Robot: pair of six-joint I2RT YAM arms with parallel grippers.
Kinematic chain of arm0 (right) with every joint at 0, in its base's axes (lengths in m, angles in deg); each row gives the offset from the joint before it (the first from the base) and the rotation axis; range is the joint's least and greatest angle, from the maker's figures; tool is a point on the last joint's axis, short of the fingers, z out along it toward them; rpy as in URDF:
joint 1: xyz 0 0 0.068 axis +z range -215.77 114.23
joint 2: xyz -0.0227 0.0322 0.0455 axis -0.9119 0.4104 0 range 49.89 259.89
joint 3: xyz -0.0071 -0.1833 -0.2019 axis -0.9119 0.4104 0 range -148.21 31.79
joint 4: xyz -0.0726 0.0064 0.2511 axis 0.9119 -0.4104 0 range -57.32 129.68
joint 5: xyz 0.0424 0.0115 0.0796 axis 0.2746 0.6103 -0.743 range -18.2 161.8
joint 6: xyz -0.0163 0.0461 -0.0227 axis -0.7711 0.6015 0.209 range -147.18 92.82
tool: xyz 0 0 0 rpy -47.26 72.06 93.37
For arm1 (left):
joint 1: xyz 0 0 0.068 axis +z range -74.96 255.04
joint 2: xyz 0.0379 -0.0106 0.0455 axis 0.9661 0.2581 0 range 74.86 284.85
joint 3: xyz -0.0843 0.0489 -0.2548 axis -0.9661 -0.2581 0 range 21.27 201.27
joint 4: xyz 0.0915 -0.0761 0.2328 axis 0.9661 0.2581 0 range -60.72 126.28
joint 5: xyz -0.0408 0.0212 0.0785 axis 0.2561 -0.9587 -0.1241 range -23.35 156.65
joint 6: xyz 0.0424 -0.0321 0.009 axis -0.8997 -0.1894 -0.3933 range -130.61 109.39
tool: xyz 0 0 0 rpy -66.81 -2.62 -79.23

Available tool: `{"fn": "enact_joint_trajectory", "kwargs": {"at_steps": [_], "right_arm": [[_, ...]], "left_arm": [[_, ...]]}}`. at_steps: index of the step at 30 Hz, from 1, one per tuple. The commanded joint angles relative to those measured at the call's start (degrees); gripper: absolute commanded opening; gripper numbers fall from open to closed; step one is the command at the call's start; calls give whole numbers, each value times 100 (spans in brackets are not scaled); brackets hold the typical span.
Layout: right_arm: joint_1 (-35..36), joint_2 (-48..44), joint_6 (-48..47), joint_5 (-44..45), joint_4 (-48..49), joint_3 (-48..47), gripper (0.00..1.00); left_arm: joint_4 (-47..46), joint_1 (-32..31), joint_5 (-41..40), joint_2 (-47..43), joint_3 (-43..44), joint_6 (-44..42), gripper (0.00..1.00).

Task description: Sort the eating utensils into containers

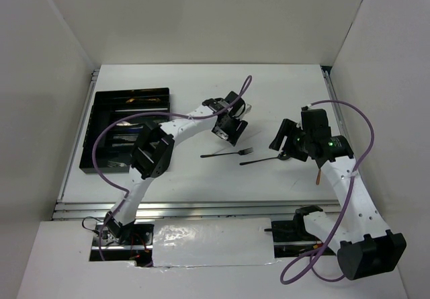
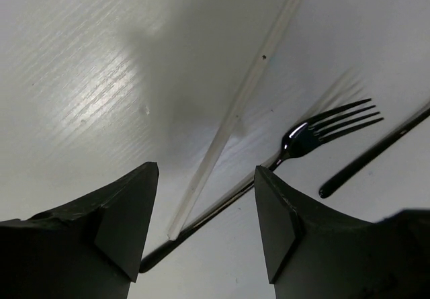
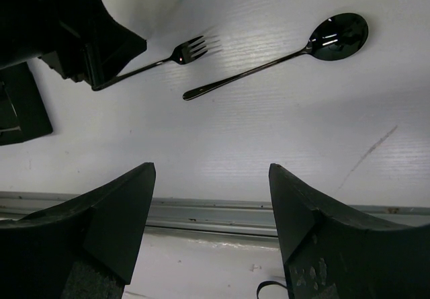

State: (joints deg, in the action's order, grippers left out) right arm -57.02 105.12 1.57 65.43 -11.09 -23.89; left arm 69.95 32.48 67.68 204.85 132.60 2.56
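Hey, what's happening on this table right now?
Two robot arms are sorting cutlery into a black tray, which already holds several pieces. A black fork and a black spoon lie loose on the white table. The left gripper hangs open over a clear stick beside the fork; the right gripper, also open and empty, hovers near the spoon.

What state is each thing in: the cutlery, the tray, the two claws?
black fork, flat on the table, unheld
black spoon, flat on the table, unheld
tray, holding some utensils
left gripper, open, empty, above a clear stick
right gripper, open, empty
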Motion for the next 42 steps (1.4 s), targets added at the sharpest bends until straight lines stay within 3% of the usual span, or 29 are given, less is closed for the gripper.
{"fn": "enact_joint_trajectory", "kwargs": {"at_steps": [1,7,13,14,21,25,27,29,33,37,42], "right_arm": [[12,-29,16,13,-83,-4,76],[12,6,16,-40,-39,22,76],[12,33,16,-49,-4,13,76],[4,41,25,-48,5,22,76],[12,15,16,-57,-4,22,76],[4,6,8,-31,-48,13,76],[12,6,16,-31,-39,13,76],[12,-2,16,-31,-48,-4,76],[12,-11,25,13,-65,-13,76],[12,24,34,4,-48,-31,76],[12,50,52,-31,23,22,76]], "left_arm": [[117,-32,-34,254,153,-244,71],[29,-94,-69,280,20,-174,69],[266,-173,-797,580,170,-288,53],[293,-182,-929,632,187,-297,46],[355,-182,-1334,755,275,-482,41],[363,-121,-1501,825,415,-587,19],[363,-77,-1510,826,521,-605,14],[363,-15,-1589,791,591,-588,0],[337,178,-1502,440,838,-447,0],[21,695,-1177,-480,733,175,0],[-927,1583,-921,-1721,-537,1868,0]]}}
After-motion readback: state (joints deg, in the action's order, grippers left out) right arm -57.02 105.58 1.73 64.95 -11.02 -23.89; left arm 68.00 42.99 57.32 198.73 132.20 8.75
